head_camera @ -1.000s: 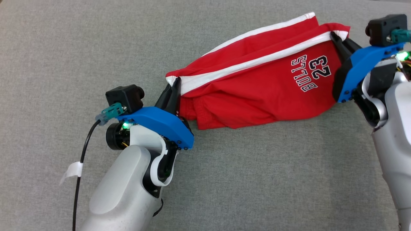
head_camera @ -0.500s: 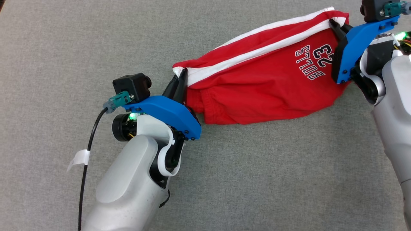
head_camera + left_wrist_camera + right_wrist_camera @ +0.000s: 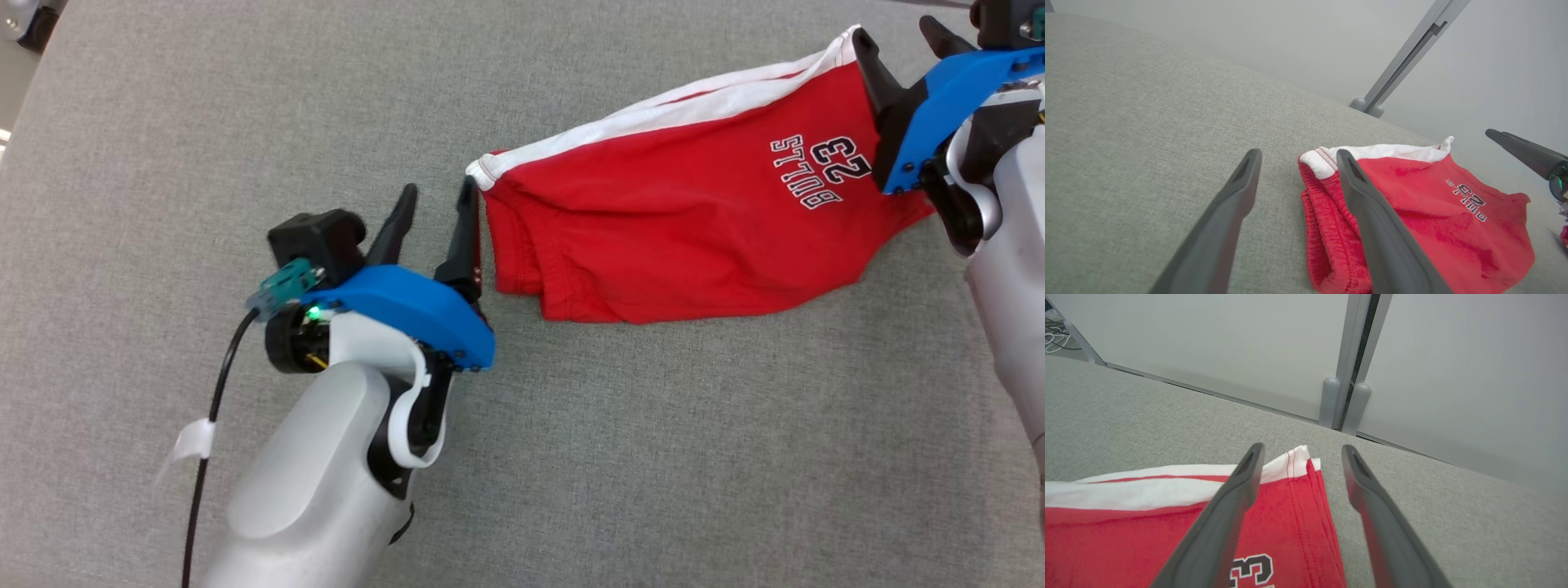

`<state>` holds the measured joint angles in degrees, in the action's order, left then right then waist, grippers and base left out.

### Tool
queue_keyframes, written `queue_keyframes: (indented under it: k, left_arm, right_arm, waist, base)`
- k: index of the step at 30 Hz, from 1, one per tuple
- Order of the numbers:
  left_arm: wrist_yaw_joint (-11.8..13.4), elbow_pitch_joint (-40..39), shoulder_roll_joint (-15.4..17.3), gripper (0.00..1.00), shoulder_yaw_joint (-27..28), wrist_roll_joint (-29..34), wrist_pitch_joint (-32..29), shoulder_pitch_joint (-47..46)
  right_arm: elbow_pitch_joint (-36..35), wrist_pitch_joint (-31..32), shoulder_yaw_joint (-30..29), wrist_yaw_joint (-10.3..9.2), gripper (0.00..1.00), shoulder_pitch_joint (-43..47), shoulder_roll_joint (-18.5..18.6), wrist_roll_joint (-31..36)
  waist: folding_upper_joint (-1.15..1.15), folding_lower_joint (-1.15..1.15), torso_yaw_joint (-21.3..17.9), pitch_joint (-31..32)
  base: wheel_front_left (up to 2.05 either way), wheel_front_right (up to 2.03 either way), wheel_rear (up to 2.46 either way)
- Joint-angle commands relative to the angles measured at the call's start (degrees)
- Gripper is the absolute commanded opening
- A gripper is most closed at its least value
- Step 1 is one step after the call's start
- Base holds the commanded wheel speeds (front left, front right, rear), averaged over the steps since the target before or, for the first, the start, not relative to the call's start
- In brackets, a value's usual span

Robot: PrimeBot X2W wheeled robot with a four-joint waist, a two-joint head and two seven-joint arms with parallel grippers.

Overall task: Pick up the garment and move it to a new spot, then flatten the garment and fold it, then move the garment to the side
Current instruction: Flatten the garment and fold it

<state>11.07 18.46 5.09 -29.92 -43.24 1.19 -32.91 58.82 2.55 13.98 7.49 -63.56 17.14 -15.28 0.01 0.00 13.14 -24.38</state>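
Placement step appears complete: the garment (image 3: 694,237) lies on the grey woven surface (image 3: 571,457), stretched between the two arms, at upper right in the head view. The left gripper (image 3: 438,189) stands wide and holds nothing, one finger just beside the white-trimmed corner (contact cannot be confirmed). The right gripper (image 3: 894,33) is likewise wide and empty, over the opposite corner.

Flattening is judged to be the step in hand. The next move calls for bringing the right gripper to the garment's right end while the left one backs away.

Material: soft red knit, limp, with stitched hems, a white side stripe (image 3: 653,122) and printed lettering (image 3: 820,171). The outline is roughly oblong and creased.
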Motion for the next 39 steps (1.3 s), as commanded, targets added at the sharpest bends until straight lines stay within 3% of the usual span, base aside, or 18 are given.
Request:
queue_keyframes:
  k: [1, 8, 16, 30, 31, 32, 33, 34, 39]
  left_arm:
    - [0.2, -0.8, 0.8, 1.00, 0.6, 0.6, 0.8, 1.1]
    - [0.4, -3.7, 4.3, 1.00, 2.5, 0.8, 4.0, 5.0]
    - [3.3, -5.6, 8.3, 1.00, 4.8, 2.1, 6.2, 8.7]
    - [5.2, -9.7, 9.7, 1.00, 6.0, 1.6, 7.2, 12.4]
    - [5.3, -9.8, 9.8, 1.00, 6.1, 1.5, 7.2, 12.5]
    - [5.4, -10.0, 9.8, 1.00, 6.1, 1.5, 7.3, 12.6]
    - [5.5, -10.2, 9.9, 1.00, 6.1, 1.5, 7.3, 12.6]
    - [5.5, -10.3, 10.0, 1.00, 6.2, 1.5, 7.3, 12.5]
    - [5.4, -10.8, 10.4, 1.00, 5.7, 2.2, 7.4, 12.1]
  right_arm:
    - [1.0, -0.9, -0.4, 0.00, 1.00, -1.4, 0.7, 0.1]
    - [4.4, -1.0, 0.5, 0.00, 1.00, -0.8, 1.3, -1.6]
    - [5.5, 7.2, 5.1, 0.01, 1.00, 1.2, 2.4, -5.8]
    - [6.4, 16.7, 9.7, 0.08, 1.00, 4.4, 3.7, -10.4]
    - [6.1, 17.0, 9.9, 0.08, 0.76, 4.5, 3.7, -10.5]
    - [5.8, 17.1, 10.3, 0.08, 0.44, 4.6, 3.5, -10.7]
    - [5.4, 17.0, 10.8, 0.08, 0.30, 4.7, 3.5, -11.0]
    - [5.0, 16.5, 11.0, 0.08, 0.00, 4.7, 3.7, -11.1]
    - [4.2, 12.6, 10.7, 0.00, 0.00, 4.4, 4.2, -11.7]
  waist:
    - [-0.01, 0.00, -0.1, 0.4]
    - [-0.01, 0.00, -0.8, 2.4]
    - [-0.01, 0.00, -1.2, 2.7]
    - [-0.01, 0.00, 1.3, 0.6]
    - [-0.01, 0.00, 1.3, 0.6]
    - [-0.01, 0.00, 1.3, 0.6]
    - [-0.01, 0.00, 1.3, 0.6]
    - [-0.01, 0.00, 1.3, 0.6]
    - [-0.01, 0.00, 0.8, 1.2]
  base:
    - [0.00, 0.00, 0.00]
    - [0.00, 0.00, 0.00]
    - [0.00, 0.00, 0.00]
    - [0.00, 0.00, 0.00]
    - [0.00, 0.00, 0.00]
    - [0.00, 0.00, 0.00]
    - [0.00, 0.00, 0.00]
    - [0.00, 0.00, 0.00]
    - [0.00, 0.00, 0.00]
